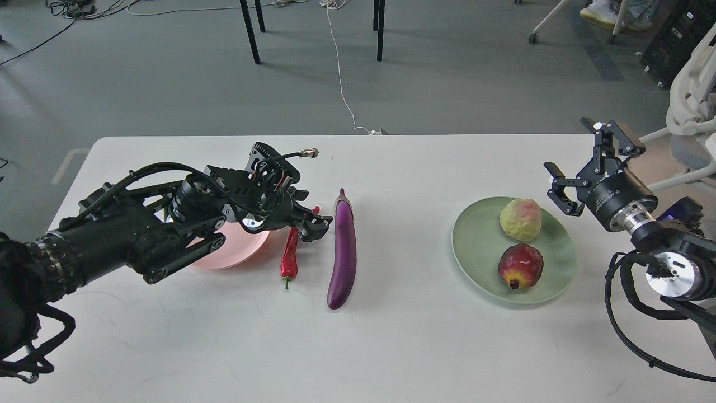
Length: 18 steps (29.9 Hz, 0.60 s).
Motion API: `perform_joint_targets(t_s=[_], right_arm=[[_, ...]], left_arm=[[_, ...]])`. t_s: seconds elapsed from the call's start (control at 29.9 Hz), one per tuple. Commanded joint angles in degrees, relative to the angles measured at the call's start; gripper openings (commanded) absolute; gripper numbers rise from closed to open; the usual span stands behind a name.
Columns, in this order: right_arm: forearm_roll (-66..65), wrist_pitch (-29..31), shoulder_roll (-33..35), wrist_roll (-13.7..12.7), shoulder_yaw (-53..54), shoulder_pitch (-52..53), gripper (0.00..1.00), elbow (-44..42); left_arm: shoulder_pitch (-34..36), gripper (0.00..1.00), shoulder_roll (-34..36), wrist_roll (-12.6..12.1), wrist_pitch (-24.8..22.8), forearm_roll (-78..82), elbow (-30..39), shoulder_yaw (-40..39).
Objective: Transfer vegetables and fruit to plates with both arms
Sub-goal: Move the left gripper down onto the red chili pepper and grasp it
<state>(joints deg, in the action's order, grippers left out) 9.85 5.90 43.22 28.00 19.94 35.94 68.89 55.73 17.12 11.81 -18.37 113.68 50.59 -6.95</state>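
Note:
The red chili pepper and the purple eggplant lie side by side on the white table. My left gripper reaches over the pink plate, low at the chili's upper end. Its fingers look open, one on each side of the tip. The pale green plate on the right holds the yellow-green fruit and the dark red fruit. My right gripper is open and empty, above the table just right of the green plate.
The white table ends at its far edge just behind the plates. Beyond it, black chair legs and a white cable are on the grey floor. A white chair stands at the right.

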Motion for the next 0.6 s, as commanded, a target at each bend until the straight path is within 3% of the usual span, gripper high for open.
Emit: perform_joint_targets(t_s=[0.0,0.1,0.27,0.57], right_arm=[[0.0,0.0,0.0,0.0,-0.2,-0.3,0.97,0.1],[-0.1,0.0,0.0,0.0,-0.2,-0.3,0.97,0.2],[-0.1,0.0,-0.1,0.0,-0.2,-0.3,0.97,0.2],[-0.1,0.0,-0.2,0.0,-0.1,-0.3,0.97,0.2]], left_arm=[[-0.2,0.50,-0.7,0.0,0.9,0.0,-2.2,0.4],[-0.4,0.36,-1.1,-0.1,1.1,0.0,-3.6,1.1],[-0.7,0.26,-1.5,-0.2,1.6,-0.1,-4.3,1.8],[-1.8,0.26,-1.5,0.0,1.9,-0.8,-4.3,1.8]])
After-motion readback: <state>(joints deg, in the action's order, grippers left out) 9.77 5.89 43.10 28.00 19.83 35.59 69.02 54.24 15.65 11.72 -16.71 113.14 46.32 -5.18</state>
